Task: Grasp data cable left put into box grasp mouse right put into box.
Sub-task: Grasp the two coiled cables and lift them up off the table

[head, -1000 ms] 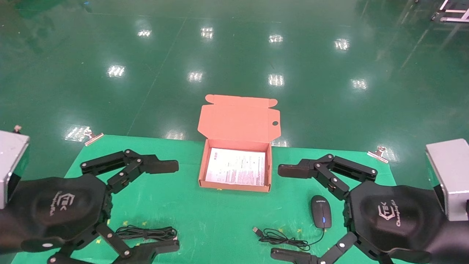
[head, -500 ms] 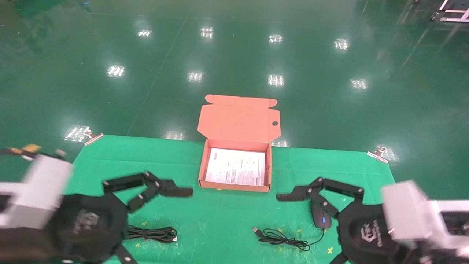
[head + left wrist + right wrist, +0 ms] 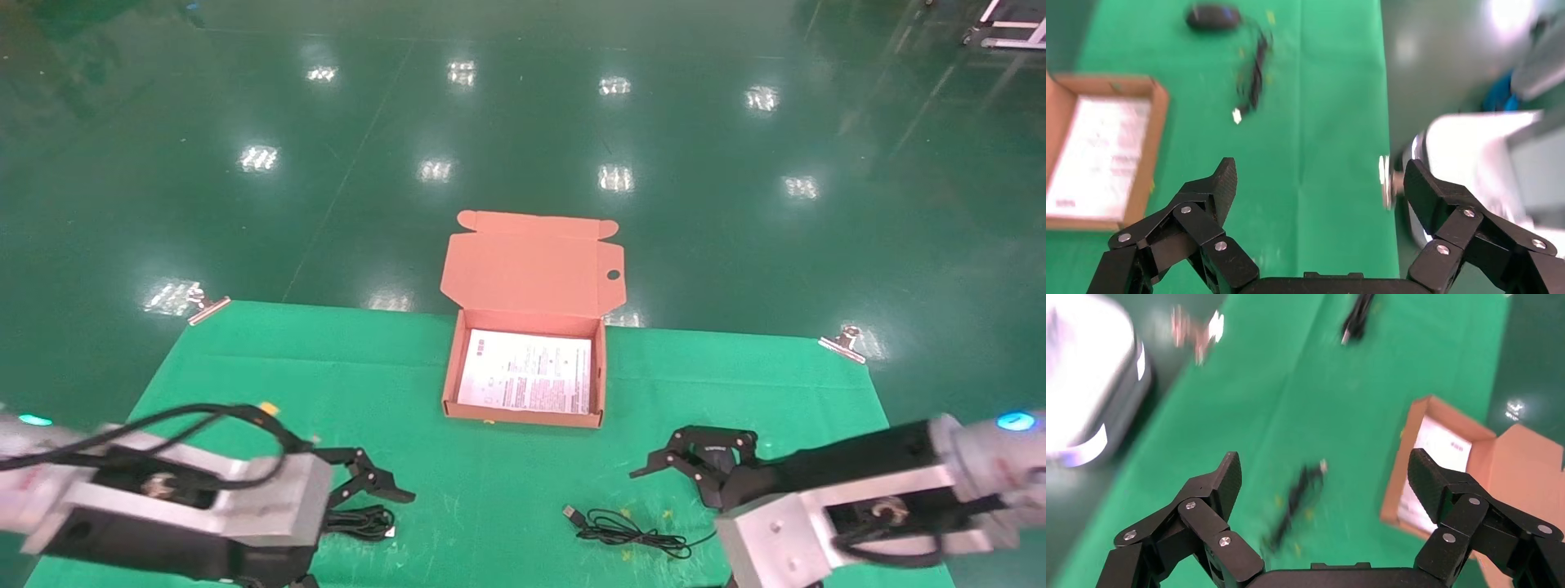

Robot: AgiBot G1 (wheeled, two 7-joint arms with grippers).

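Nothing legible is showing anywhere on the desk [image 3: 245,359]. A white leaflet [image 3: 527,381] is lying in the bottom of the open box [image 3: 523,415], carrying rows of fine print and a small reddish block near one corner, but the lines are proving too small to read from the head view and are smearing into blur in both wrist views. No brand, number or sign is standing out on the box lid [image 3: 531,265].
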